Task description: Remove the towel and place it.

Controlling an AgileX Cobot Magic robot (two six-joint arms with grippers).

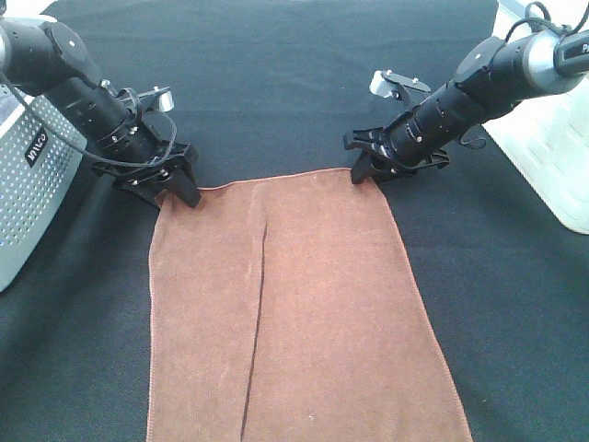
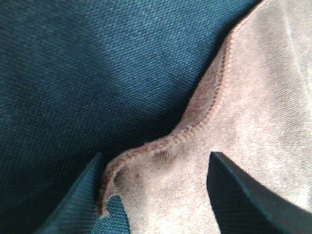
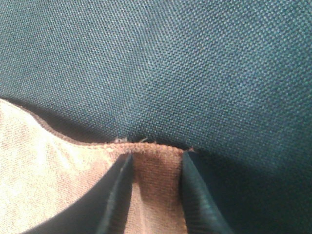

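Two black arms reach in from opposite sides, each sloping downward and inward. The left arm [image 1: 83, 101] ends in the left gripper [image 1: 177, 191], tips down, with its fingers [image 2: 73, 209] set wide apart. The right arm [image 1: 479, 87] ends in the right gripper [image 1: 366, 170], also tips down, its fingers [image 3: 114, 204] parted by a narrower gap.

The towel [image 1: 304, 313] is soft, fuzzy cloth with a stitched edge, the black tablecloth [image 1: 276, 74] is rough, matt woven cloth, and the box [image 1: 37, 184] at nine o'clock (full of tiny holes) looks like metal.
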